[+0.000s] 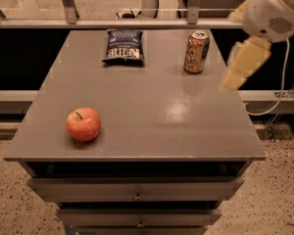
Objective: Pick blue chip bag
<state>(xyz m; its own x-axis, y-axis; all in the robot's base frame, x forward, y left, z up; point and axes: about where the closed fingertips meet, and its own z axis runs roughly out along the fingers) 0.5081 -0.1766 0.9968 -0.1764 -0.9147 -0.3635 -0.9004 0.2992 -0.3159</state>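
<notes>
The blue chip bag (124, 46) is dark navy with white block lettering and lies flat at the far left-centre of the grey table (137, 97). My gripper (242, 65) shows as a cream-coloured piece hanging from the white arm (277, 6) at the upper right. It is above the table's right edge, just right of the can, and well to the right of the bag. It holds nothing that I can see.
A gold-brown drink can (196, 52) stands upright at the far right of the table, between the bag and my gripper. A red apple (83, 124) sits near the front left. Drawers (137, 196) are below the tabletop. A railing (137, 21) runs behind the table.
</notes>
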